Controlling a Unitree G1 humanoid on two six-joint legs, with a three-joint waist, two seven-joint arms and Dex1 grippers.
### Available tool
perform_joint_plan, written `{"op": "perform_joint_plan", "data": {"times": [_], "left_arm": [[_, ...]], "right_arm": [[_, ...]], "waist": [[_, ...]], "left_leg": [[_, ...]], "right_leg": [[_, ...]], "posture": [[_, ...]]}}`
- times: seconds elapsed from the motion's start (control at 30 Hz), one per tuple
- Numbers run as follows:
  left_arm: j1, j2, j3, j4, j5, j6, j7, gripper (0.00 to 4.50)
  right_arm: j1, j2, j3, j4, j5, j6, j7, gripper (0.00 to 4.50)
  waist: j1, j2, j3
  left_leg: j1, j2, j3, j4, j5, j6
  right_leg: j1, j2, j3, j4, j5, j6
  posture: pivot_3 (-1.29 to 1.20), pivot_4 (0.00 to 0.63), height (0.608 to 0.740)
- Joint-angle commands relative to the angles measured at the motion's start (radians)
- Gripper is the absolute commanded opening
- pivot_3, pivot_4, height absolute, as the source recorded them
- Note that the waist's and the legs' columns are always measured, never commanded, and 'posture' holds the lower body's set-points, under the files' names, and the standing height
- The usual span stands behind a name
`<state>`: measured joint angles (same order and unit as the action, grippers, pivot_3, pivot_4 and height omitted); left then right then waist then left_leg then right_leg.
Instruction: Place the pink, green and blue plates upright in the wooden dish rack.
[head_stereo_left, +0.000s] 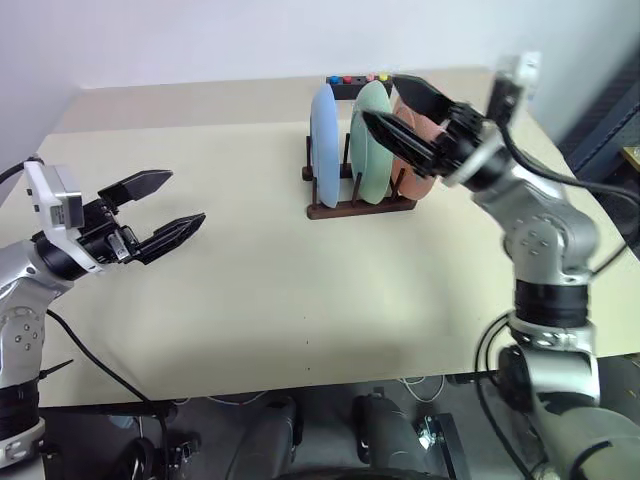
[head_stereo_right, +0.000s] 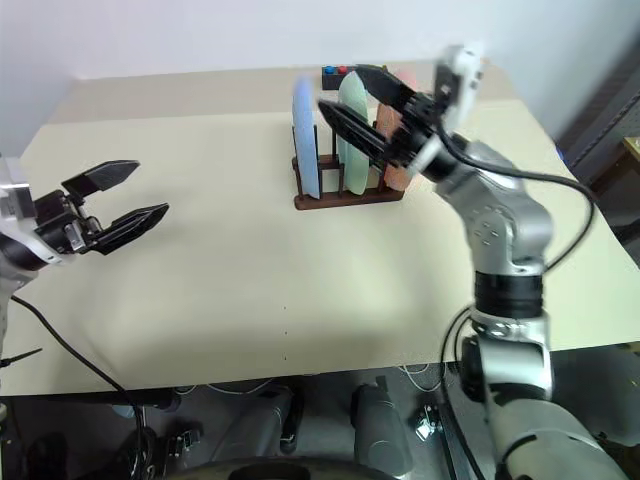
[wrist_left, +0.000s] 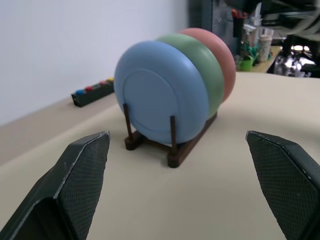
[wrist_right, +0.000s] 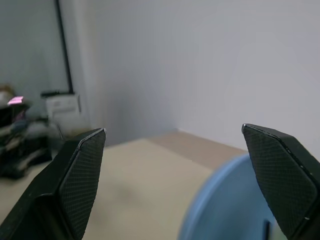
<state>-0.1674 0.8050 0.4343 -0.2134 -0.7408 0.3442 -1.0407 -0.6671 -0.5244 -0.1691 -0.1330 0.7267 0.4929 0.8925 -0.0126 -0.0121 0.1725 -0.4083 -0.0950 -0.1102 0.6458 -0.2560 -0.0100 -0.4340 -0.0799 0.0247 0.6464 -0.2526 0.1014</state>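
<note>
The blue plate (head_stereo_left: 323, 150), the green plate (head_stereo_left: 372, 155) and the pink plate (wrist_left: 226, 56) stand upright side by side in the wooden dish rack (head_stereo_left: 360, 209) at the back of the table. My right gripper (head_stereo_left: 380, 98) is open and hangs in the air just in front of the green and pink plates, partly hiding the pink one, with nothing between its fingers. My left gripper (head_stereo_left: 187, 198) is open and empty, well to the left of the rack and pointing toward it. The blue plate's rim (wrist_right: 225, 200) shows in the right wrist view.
A black box with coloured buttons (head_stereo_left: 355, 80) lies just behind the rack at the table's far edge. The beige table (head_stereo_left: 250, 300) stretches from the rack to the near edge. Cluttered shelves stand beyond the table's right side.
</note>
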Motion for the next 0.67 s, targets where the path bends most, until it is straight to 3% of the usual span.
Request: {"op": "perform_joint_plan", "data": {"times": [0.03,0.23,0.67], "left_arm": [[0.047,0.030,-0.036,-0.029,0.029,-0.003,-0.060,4.50],[0.077,0.022,-0.108,-0.075,0.101,-0.017,-0.025,4.50],[0.001,-0.019,-0.160,-0.040,0.108,-0.029,-0.030,4.50]], "right_arm": [[0.125,-0.105,-0.015,-0.119,0.024,-0.027,0.179,4.45],[0.254,-0.178,-0.036,-0.167,0.010,-0.100,0.279,4.45],[0.282,-0.164,-0.017,-0.206,0.000,-0.137,0.227,4.45]], "waist": [[-0.001,0.000,0.000],[0.000,0.001,0.000],[0.005,0.001,0.000]], "left_leg": [[0.000,0.000,0.000,0.000,0.000,0.000],[0.001,0.001,0.001,0.000,0.000,0.000],[0.001,0.001,0.000,0.001,0.000,0.000]], "right_leg": [[0.000,0.000,0.000,0.000,0.000,0.000],[0.001,0.000,0.001,0.001,0.000,0.000],[0.002,-0.001,0.001,0.000,0.000,0.000]], "posture": [[0.00,0.150,0.740],[0.00,0.150,0.740],[0.00,0.150,0.740]]}}
